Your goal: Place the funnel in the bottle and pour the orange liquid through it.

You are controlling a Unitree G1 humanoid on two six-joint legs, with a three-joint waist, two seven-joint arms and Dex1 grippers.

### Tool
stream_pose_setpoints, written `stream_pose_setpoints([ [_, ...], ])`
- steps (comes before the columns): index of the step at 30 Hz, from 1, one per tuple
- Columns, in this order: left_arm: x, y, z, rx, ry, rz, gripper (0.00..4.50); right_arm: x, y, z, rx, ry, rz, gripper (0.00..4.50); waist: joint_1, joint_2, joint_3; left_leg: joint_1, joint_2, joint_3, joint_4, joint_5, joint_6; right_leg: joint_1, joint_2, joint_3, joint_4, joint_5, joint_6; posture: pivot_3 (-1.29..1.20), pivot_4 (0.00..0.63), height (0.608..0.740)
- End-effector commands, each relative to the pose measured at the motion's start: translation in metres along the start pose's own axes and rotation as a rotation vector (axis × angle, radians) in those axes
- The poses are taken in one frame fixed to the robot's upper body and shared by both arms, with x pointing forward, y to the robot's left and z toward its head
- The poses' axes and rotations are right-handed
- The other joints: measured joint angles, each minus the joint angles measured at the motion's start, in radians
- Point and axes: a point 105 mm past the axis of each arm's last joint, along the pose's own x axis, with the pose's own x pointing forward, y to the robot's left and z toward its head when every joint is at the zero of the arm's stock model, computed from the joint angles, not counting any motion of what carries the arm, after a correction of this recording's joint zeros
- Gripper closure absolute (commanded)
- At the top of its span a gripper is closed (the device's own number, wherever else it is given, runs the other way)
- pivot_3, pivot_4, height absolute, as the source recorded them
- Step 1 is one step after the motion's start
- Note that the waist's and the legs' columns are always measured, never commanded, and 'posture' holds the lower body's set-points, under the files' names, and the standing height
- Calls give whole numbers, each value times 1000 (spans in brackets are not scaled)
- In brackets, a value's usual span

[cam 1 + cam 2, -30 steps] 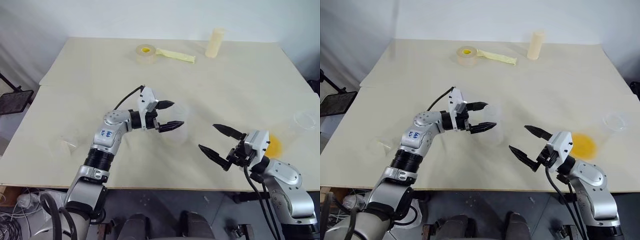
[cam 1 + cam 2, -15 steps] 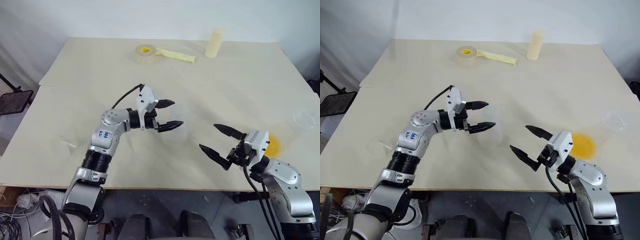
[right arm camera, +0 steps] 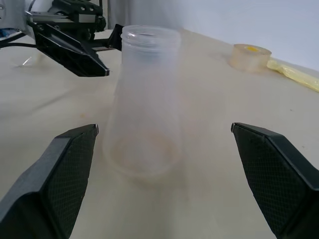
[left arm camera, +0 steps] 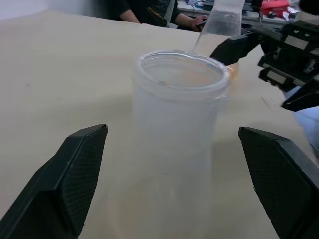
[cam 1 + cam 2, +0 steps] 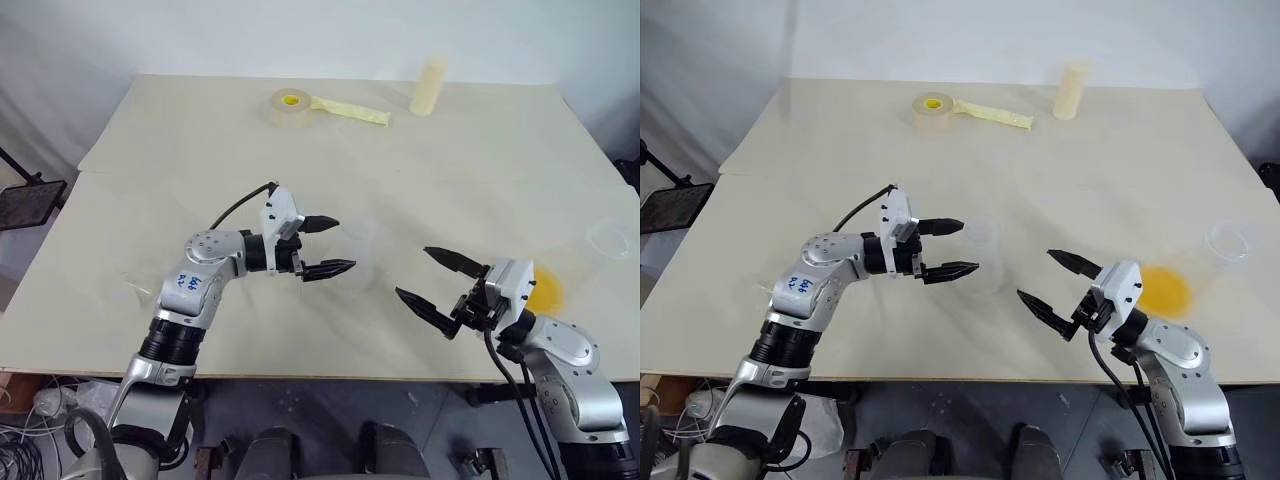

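The clear bottle (image 5: 356,254) stands upright in the middle of the table, its neck open and nothing in it. My left gripper (image 5: 331,246) is open just left of the bottle, and its fingertips (image 4: 84,149) stand short of the glass on either side. My right gripper (image 5: 414,272) hangs open a little to the right of the bottle, pointing at it. The small clear funnel (image 5: 140,290) lies on the table at the far left. The orange liquid (image 5: 546,290) sits in the bottom of a tall clear cup (image 5: 609,240) behind my right wrist.
At the back of the table lie a tape roll (image 5: 290,103) with a yellow strip (image 5: 352,110) and a cream cylinder (image 5: 430,85). The table's front edge runs close below both arms. A person sits beyond the table in the left wrist view.
My left gripper has drawn back to the left, away from the bottle, still open. The right gripper and the bottle have kept still.
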Motion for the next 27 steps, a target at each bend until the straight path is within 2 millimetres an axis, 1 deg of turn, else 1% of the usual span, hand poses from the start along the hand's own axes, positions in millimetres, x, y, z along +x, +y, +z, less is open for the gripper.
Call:
stream_pose_setpoints([
  [1, -31, 0, 19, 12, -26, 75, 31, -3, -5, 4, -17, -11, 8, 0, -2, 0, 0, 0, 0, 0, 0, 0, 0, 0, 0, 0, 0, 0, 0, 0, 150, 740],
  [4, -56, 8, 23, 5, -2, 207, 31, -2, -4, 1, -4, -1, 35, 0, -4, 0, 0, 1, 3, -1, -1, 0, 0, 0, 0, 0, 0, 0, 0, 0, 150, 740],
  [9, -84, 17, 37, -13, -54, 378, 31, 1, -2, -2, 12, 6, 80, 0, 4, 0, 0, 0, 3, -3, 1, 0, 0, 2, -1, 2, 0, 0, 0, 0, 150, 740],
  [10, -91, 15, 38, -17, -51, 413, 31, 1, -3, -3, 16, 8, 93, 0, 3, 0, 0, 0, 3, -3, 1, 0, 0, 2, -1, 3, 0, 0, 0, 0, 150, 740],
  [13, -105, 10, 40, -24, -51, 472, 31, 3, -5, -5, 21, 10, 120, 0, -1, 0, 0, 1, 3, -4, 0, 0, 0, 2, -1, 2, 0, 0, 0, 0, 150, 740],
  [15, -122, 9, 48, -8, -89, 558, 31, 6, -7, -7, 27, 10, 148, 0, -3, 0, 0, 1, 4, -4, 0, 0, 0, 1, -1, 2, 0, 0, 0, 0, 150, 740],
  [18, -138, 9, 56, -1, -127, 635, 31, 9, -8, -8, 32, 9, 172, 0, 0, 0, 0, 1, 4, -4, 0, 0, 0, 1, 0, 2, 0, 0, 0, 0, 150, 740],
  [20, -157, 2, 59, 30, -131, 685, 31, 12, -10, -9, 36, 10, 194, 0, -2, 0, 0, 1, 4, -4, 0, 0, 0, 1, -1, 2, 0, 0, 0, 0, 150, 740],
  [21, -162, 0, 60, 41, -125, 698, 31, 12, -10, -9, 37, 10, 201, 0, -3, 0, 0, 1, 4, -3, 0, 0, 0, 2, -1, 3, 0, 0, 0, 0, 150, 740],
  [24, -188, -17, 44, 79, -37, 752, 31, 15, -11, -10, 41, 13, 228, 0, -8, 0, 0, 1, 4, -4, -1, 0, -1, 1, -1, 2, 0, 0, 0, 0, 150, 740],
  [27, -215, -30, 30, 77, 20, 833, 31, 16, -12, -10, 44, 19, 242, 0, -16, 0, 0, 1, 4, -3, -2, 0, -1, 1, 0, 2, -1, 0, 0, 0, 150, 740],
])
